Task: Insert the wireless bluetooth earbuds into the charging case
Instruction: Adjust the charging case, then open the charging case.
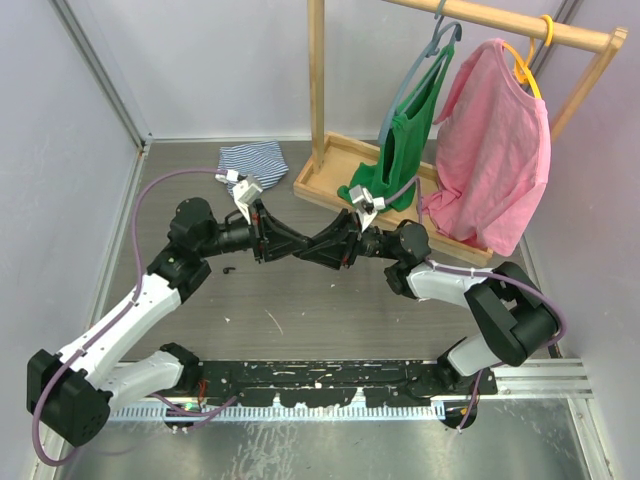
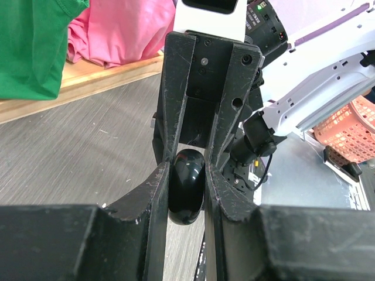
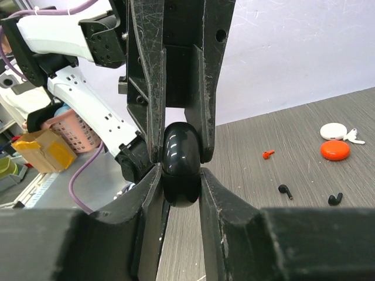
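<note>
We see L gripper (image 2: 187, 171) & R gripper (image 3: 180, 172) both pinching the black charging case (image 2: 186, 202), tip to tip. Two black earbuds (image 3: 285, 190) lie on table (image 3: 263, 129).

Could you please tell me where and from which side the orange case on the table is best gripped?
Probably across its rounded edge, coming from straight above: the orange case lies flat as a low disc, and the white case sits close behind it, so its other sides look free.
</note>
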